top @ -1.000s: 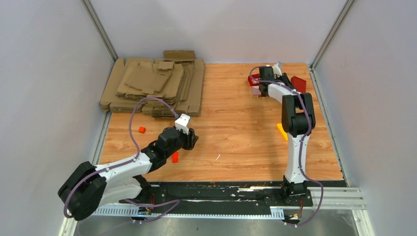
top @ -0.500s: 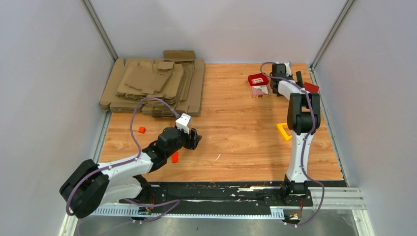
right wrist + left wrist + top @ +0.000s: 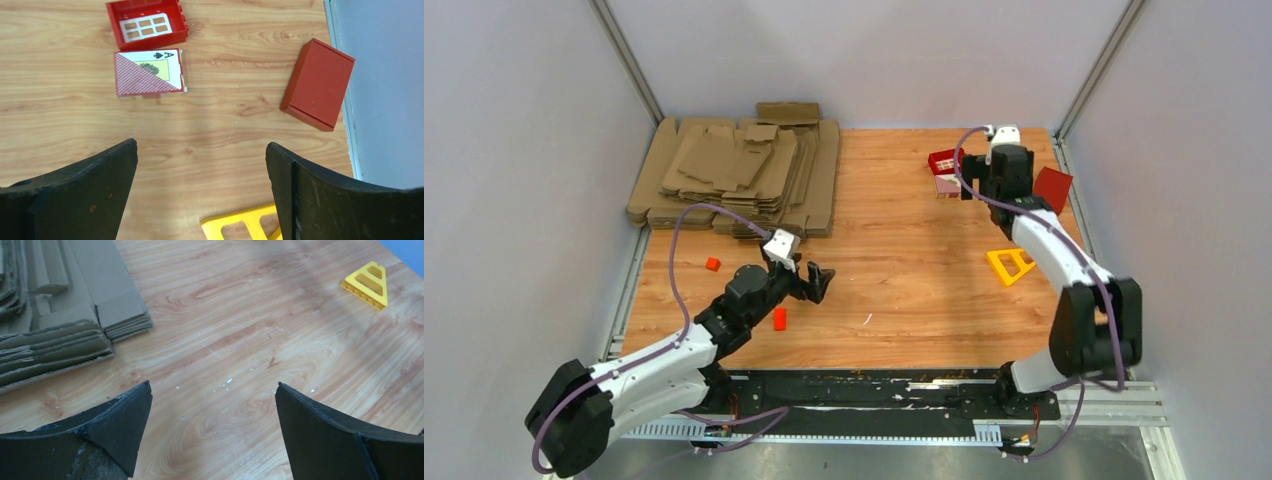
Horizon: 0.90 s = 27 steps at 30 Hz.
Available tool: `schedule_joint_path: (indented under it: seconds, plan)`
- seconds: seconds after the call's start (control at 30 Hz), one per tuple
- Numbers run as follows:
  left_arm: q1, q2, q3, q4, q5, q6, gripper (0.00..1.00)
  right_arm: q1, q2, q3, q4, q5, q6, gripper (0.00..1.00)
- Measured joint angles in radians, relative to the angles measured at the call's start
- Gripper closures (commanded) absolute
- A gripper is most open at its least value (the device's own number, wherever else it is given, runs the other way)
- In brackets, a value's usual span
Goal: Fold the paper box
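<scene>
The paper box [image 3: 317, 84] is a plain red closed box lying flat beside the right wall [image 3: 1052, 188]. My right gripper [image 3: 201, 144] hangs open above the table just left of the box [image 3: 999, 180], with bare wood between its fingers and nothing held. Near the table's front left, my left gripper [image 3: 817, 283] is open too. In the left wrist view its fingers [image 3: 213, 385] frame only bare wood.
A red window-pattern tile [image 3: 147, 22] and a playing-card pack [image 3: 149, 72] lie at the far right. A yellow triangular frame [image 3: 1011, 265] sits nearer. Brown cardboard sheets [image 3: 734, 175] are stacked far left. Two small orange blocks [image 3: 712, 264] [image 3: 779, 319] lie near the left arm.
Both grippers opened wide. The right arm rose near the far right corner and turned its gripper. The left gripper lifted and shifted slightly.
</scene>
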Motion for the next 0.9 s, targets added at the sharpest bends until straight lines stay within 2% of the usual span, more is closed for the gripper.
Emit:
schedule_joint_path:
  seconds: [0.17, 0.43, 0.6, 0.77, 0.9]
  plan:
    - [0.000, -0.057, -0.008, -0.021, -0.079, -0.002, 0.00, -0.015, -0.278, -0.285, 0.149, -0.114, 0.029, 0.00]
    - [0.000, -0.171, -0.074, -0.034, -0.275, 0.016, 0.00, -0.014, -0.516, -0.608, 0.278, -0.198, 0.105, 0.00]
    - [0.000, -0.243, -0.131, -0.019, -0.350, 0.042, 0.00, -0.014, -0.628, -0.746, 0.356, -0.213, 0.194, 0.00]
    - [0.000, -0.232, -0.147, -0.014, -0.476, 0.047, 0.00, -0.014, -0.724, -0.834, 0.370, -0.229, 0.251, 0.00]
    - [0.000, -0.216, -0.147, -0.010, -0.537, 0.057, 0.00, -0.014, -0.789, -0.878, 0.370, -0.166, 0.319, 0.00]
